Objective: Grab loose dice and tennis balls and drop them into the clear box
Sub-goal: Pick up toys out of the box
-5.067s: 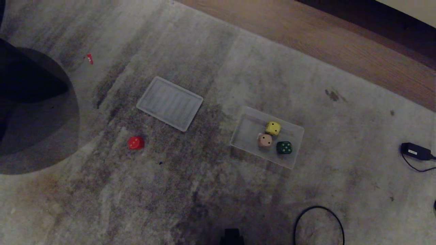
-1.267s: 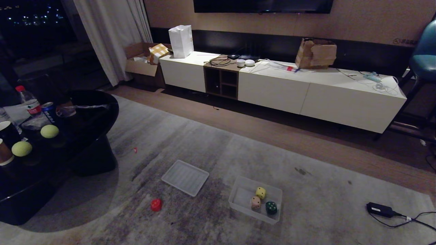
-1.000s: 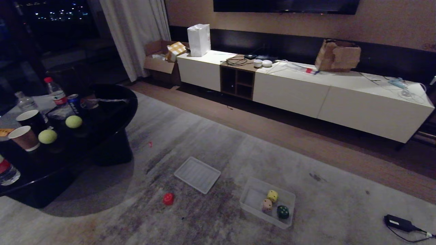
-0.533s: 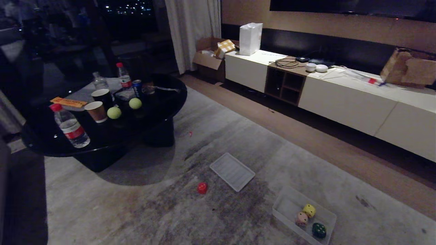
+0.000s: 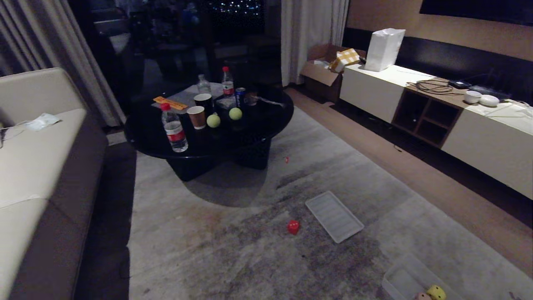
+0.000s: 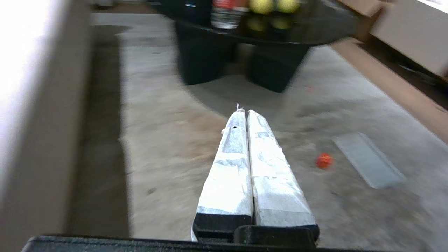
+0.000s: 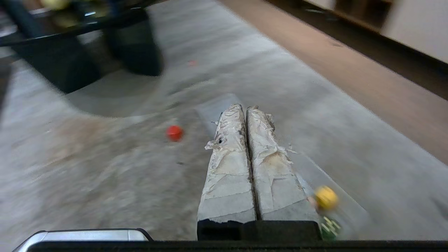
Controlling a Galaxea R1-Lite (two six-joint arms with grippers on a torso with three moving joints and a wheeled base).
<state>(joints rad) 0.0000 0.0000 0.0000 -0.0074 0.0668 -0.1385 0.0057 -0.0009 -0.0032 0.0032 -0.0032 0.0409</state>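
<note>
A red die (image 5: 293,226) lies alone on the grey carpet; the wrist views also catch this red die (image 6: 324,160) (image 7: 174,133). Two tennis balls (image 5: 213,120) (image 5: 235,113) rest on the black round table. The clear box (image 5: 399,279) sits at the lower right edge of the head view, holding a yellow die (image 5: 436,292) and a tan die (image 5: 422,296). The right wrist view shows the yellow die (image 7: 326,197) and a green die (image 7: 329,227). My left gripper (image 6: 244,111) and right gripper (image 7: 244,106) are both shut and empty, held above the carpet, outside the head view.
The black table (image 5: 258,133) also carries bottles, a can and paper cups. A flat ribbed panel (image 5: 334,216) lies next to the red die. A sofa (image 5: 33,166) lines the left, a low white cabinet (image 5: 479,137) the right, beyond the wood floor.
The whole view has swung left, so table, panel and box slid right in the picture; the sofa came into view. The things themselves stayed put.
</note>
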